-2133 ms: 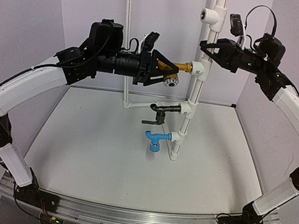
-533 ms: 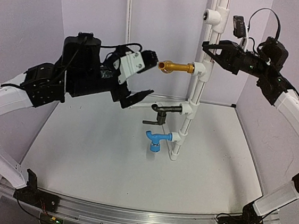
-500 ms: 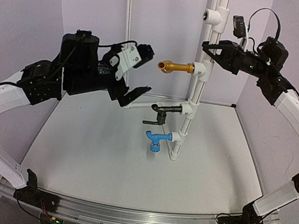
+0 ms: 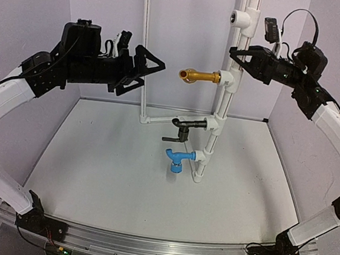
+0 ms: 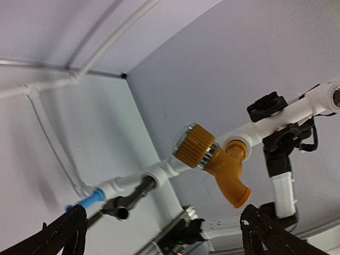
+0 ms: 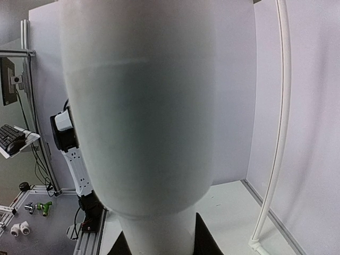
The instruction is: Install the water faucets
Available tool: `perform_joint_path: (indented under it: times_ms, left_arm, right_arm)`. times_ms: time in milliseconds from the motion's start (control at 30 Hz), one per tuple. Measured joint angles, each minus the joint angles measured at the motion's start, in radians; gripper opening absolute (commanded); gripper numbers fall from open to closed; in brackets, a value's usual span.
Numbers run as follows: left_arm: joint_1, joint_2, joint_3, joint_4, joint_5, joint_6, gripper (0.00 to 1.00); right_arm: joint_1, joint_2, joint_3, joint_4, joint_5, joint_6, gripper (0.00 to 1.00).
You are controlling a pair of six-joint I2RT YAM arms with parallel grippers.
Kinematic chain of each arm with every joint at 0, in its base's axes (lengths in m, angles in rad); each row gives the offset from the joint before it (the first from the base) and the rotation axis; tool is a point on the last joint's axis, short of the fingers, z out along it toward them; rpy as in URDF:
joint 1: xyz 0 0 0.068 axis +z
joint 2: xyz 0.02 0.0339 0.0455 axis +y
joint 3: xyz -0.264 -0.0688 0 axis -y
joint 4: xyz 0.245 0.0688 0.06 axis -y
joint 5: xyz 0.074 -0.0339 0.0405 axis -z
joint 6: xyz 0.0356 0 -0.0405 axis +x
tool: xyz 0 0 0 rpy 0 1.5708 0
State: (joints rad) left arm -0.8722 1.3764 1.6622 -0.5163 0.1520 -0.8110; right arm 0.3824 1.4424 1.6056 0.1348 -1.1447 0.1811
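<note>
The brass-gold water faucet (image 4: 201, 76) sticks out leftward from a tee on the white pipe stand (image 4: 223, 105). Its ribbed knob and spout show in the left wrist view (image 5: 212, 156). Below it sit the black faucet (image 4: 185, 124) (image 5: 130, 199) and the blue faucet (image 4: 177, 159) (image 5: 87, 201), each in its own fitting. My left gripper (image 4: 152, 69) (image 5: 164, 236) hangs open, a short way left of the brass faucet and apart from it. My right gripper (image 4: 235, 54) (image 6: 159, 245) is shut on the upright white pipe (image 6: 143, 106), which fills the right wrist view.
A thin white pipe (image 4: 145, 52) rises at the back and joins the stand low down. An open tee fitting (image 4: 241, 17) tops the stand. Purple walls enclose the white floor. An aluminium rail (image 4: 145, 244) runs along the front edge. Another thin pipe (image 6: 281, 122) stands at the right.
My left gripper has let go of the brass faucet, opened wide and drawn back to the left and up. The faucet stays in its fitting. The right arm has not moved.
</note>
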Motion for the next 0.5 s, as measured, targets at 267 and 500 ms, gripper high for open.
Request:
perform_joint_path:
  times_ms: [267, 500]
  left_arm:
    - [-0.001, 0.126, 0.020, 0.188, 0.261, -0.371, 1.00]
    - [-0.001, 0.192, 0.039, 0.347, 0.376, -0.516, 0.93]
  right_arm:
    - [0.004, 0.003, 0.014, -0.035, 0.005, 0.042, 0.28]
    - [0.007, 0.009, 0.024, -0.050, 0.004, 0.057, 0.30]
